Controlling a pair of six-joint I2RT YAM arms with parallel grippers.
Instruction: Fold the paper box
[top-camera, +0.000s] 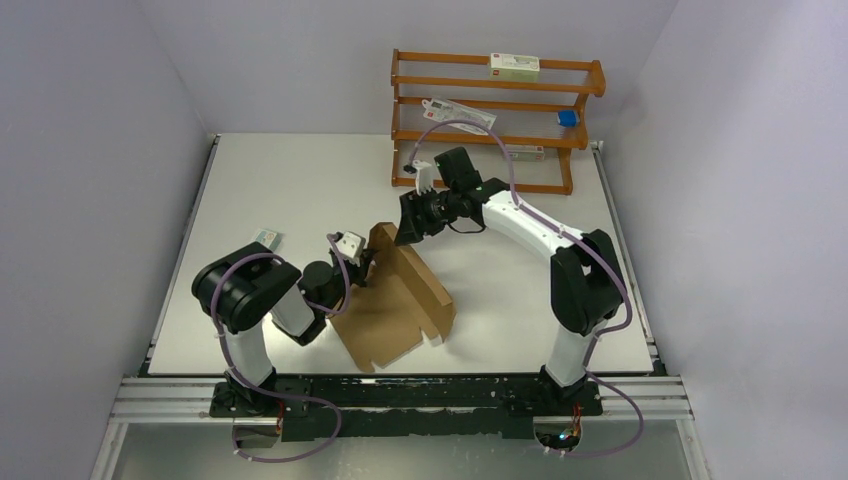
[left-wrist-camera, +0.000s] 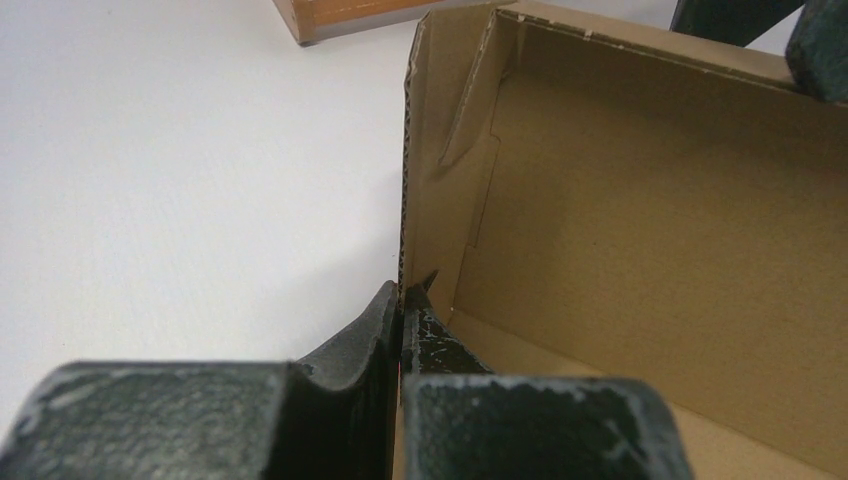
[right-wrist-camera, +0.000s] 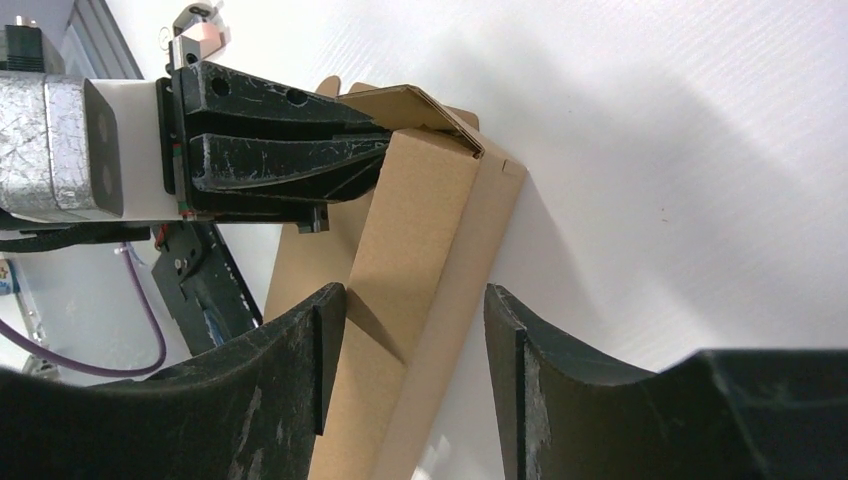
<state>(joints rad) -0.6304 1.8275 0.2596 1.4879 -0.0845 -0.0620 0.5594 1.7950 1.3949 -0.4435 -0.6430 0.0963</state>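
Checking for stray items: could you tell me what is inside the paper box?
Only bare cardboard walls and floor show inside the paper box; the left end effector, gripping its wall, covers the near floor.

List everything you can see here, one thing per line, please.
paper box: one, brown, partly folded, mid-table
table: one, white, under everything
wooden rack: one, orange-brown, far right of the table
white cartons: three, white, on the rack's shelves
blue item: one, blue, right end of the rack
small pale carton: one, whitish, left side of the table
left gripper: one, black, shut on the box's wall
right gripper: one, black, open, a finger either side of the adjoining wall
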